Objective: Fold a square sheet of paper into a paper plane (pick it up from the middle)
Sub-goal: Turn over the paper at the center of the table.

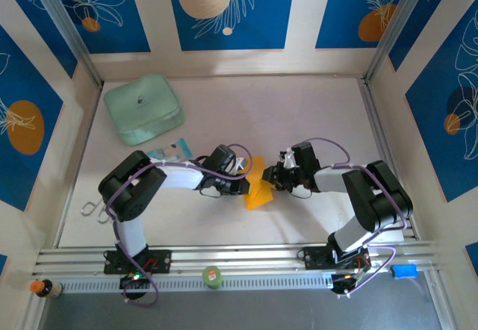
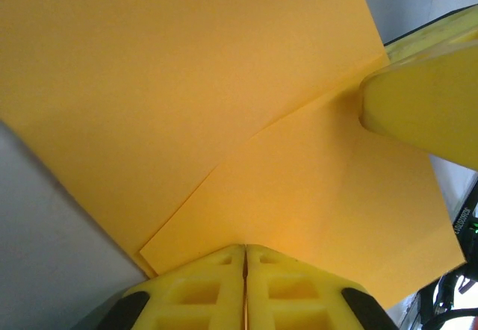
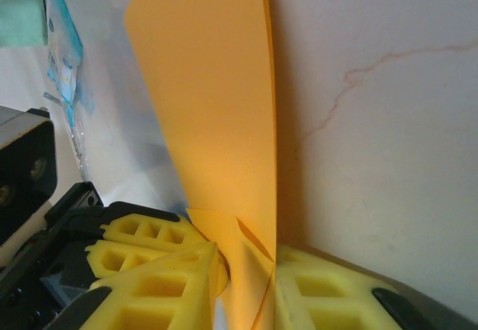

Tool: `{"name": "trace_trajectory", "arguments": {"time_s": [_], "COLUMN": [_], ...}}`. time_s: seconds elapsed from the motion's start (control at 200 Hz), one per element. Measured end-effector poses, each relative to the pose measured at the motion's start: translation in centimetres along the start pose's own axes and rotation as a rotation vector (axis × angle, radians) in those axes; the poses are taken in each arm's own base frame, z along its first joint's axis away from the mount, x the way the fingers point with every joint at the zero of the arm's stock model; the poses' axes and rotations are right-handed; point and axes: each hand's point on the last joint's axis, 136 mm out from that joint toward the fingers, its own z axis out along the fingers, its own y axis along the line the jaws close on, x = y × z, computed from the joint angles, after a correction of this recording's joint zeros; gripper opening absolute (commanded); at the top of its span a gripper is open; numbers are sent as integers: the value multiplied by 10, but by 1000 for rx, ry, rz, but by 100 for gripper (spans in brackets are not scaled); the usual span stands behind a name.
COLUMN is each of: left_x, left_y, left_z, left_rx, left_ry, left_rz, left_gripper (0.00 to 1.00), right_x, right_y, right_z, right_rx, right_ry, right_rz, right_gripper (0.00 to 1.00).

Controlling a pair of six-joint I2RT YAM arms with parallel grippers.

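At bench (image 1: 246, 113) centre: thin orange-yellow square sheet of paper (image 1: 260, 190), folded.
Left tool (image 2: 245, 259): pinched shut on it.
Right tool (image 3: 246, 270): nearly closed around fold; grip unclear.
Risk: uneven pull skews crease.

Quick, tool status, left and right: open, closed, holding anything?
Left tool: shut, pinching the partly folded orange-yellow paper.
Right tool: the paper runs between its pads; whether it is clamped cannot be told.
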Motion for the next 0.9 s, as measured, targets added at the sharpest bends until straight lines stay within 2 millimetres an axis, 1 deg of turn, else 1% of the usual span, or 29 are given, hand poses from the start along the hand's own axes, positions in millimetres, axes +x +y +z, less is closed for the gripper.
{"name": "trace_trajectory", "arguments": {"time_s": [0.12, 0.29, 0.405, 0.735, 0.815, 0.9], "left_x": [0, 1, 1, -13, -15, -18], "left_y": [-1, -2, -4, -30, -35, -40], "left_z": [-1, -3, -10, -58, -68, -79], "left_rx": [3, 2, -8, -7, -9, -14], "left_ry": [1, 3, -5, -152, -181, -212], "left_rz": [0, 0, -1, 86, 119, 166], "left_gripper": [14, 19, 22, 26, 26, 26], "right_x": [-1, -1, 2, 19, 23, 27], "right_y": [0, 4, 9, 44, 49, 51], "right_z": [-1, 0, 0, -7, -10, -17], "right_rx": [-4, -17, -22, 23, 41, 82], "right_ry": [-1, -1, -3, -87, -111, -140], "right_rz": [-16, -39, -76, -359, -407, -446], "right_gripper": [10, 5, 4, 3, 3, 3]}}
